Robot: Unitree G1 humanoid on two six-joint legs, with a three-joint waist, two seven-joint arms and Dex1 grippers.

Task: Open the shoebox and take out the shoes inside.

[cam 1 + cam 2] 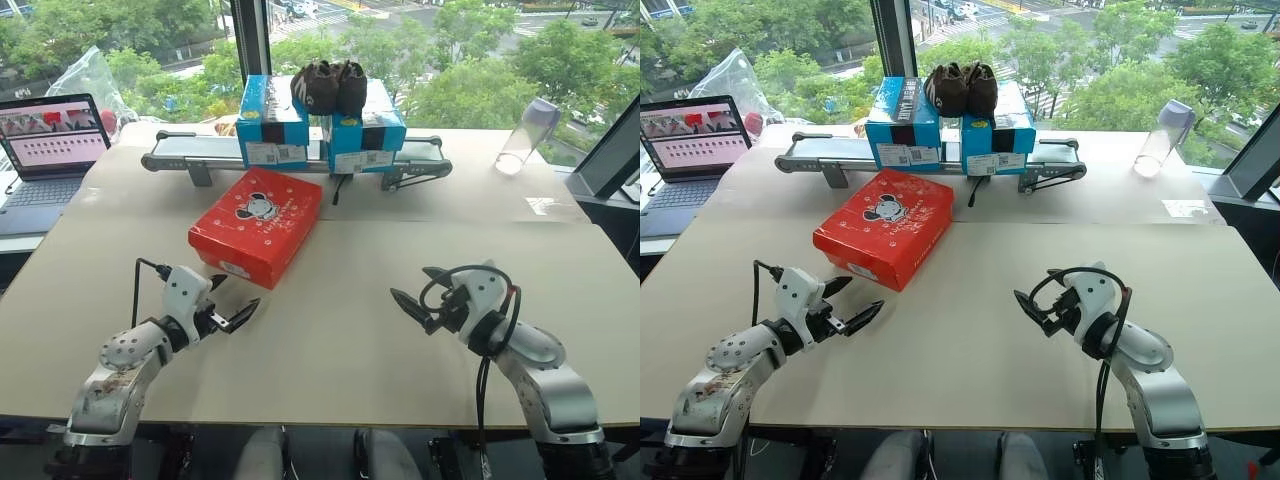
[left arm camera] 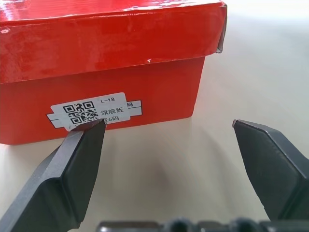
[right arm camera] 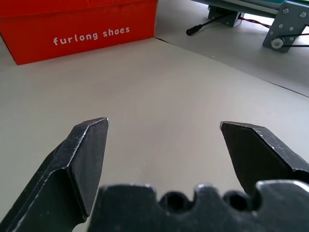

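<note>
Left gripper (image 1: 233,301): jaws wide, empty, just short of the shoebox's labelled end.
Right gripper (image 1: 418,292): jaws wide, empty, well apart from box.
Shoebox (image 1: 258,222): lid closed, mid-table toward the left edge.
Step advice: catch the lid lip, lift evenly, brace the base.
Writing: "furlong shoes"; label "L-18".

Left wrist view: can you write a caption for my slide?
The left gripper, fingers open, faces the labelled end of the closed red shoebox on the table.
</note>
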